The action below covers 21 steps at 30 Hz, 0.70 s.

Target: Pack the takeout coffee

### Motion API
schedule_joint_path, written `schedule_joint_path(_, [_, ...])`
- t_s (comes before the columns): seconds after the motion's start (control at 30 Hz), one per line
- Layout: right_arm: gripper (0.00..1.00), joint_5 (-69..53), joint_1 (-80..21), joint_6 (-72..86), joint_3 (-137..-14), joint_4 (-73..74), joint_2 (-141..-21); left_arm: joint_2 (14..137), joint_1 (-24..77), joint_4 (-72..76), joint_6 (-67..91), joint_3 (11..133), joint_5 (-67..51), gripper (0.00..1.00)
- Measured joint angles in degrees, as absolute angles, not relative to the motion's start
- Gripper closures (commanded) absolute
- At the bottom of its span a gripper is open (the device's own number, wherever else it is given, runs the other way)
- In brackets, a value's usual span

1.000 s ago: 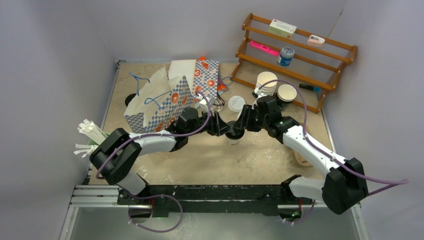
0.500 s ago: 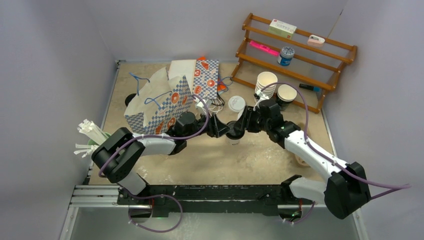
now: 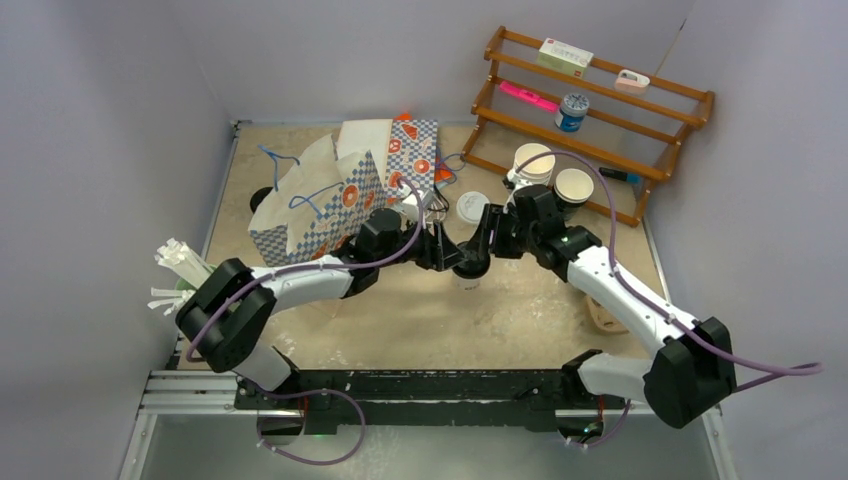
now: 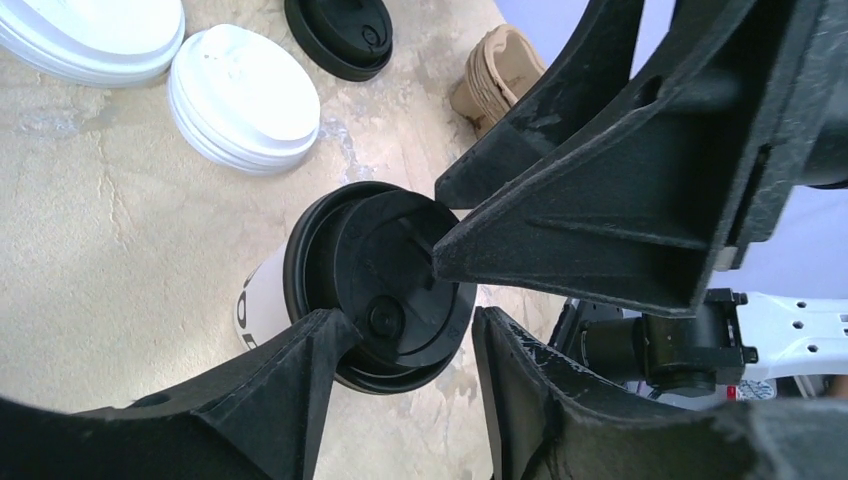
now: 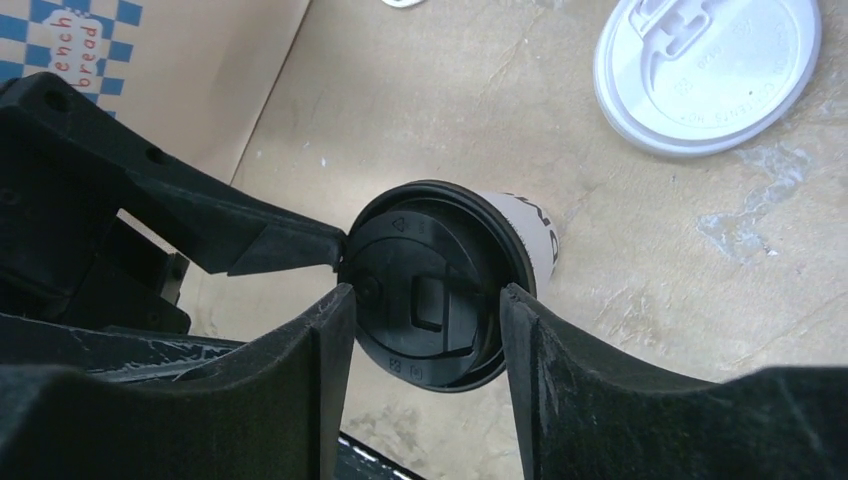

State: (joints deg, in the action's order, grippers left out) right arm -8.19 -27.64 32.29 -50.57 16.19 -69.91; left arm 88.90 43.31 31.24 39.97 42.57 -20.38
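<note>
My left gripper and right gripper both sit apart around the takeout coffee lid; I cannot tell if they squeeze it

Blue-checked paper bags at far left, green holder of white stirrers at left edge, wooden rack far right with pink marker, blue-labelled jar, white box, lidless paper cups just near it, white lids, loose black lid, brown sleeves.
</note>
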Motion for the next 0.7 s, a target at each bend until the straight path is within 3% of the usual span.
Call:
schedule_joint_path(0.1, [0.30,-7.9,-27.7,31.7,-53.4,18.3,-70.0,87.6,43.5,24.5,38.3,45.6,-20.1,0.32])
schedule_joint_path(0.23, [0.02,-6.1,-27.7,30.3,-56.7,21.0,-70.0,85.9,43.5,17.5,36.1,49.0,-19.4,0.24])
schedule_joint_path(0.5, [0.02,-2.3,-27.8,25.3,-57.9,25.1,-67.4,79.6,43.5,0.5,29.4,58.9,-16.5,0.25])
schedule_joint_path(0.7, [0.02,0.3,-31.1,23.7,-57.9,27.4,-66.9,70.8,43.5,-15.5,23.8,68.7,-7.4,0.26])
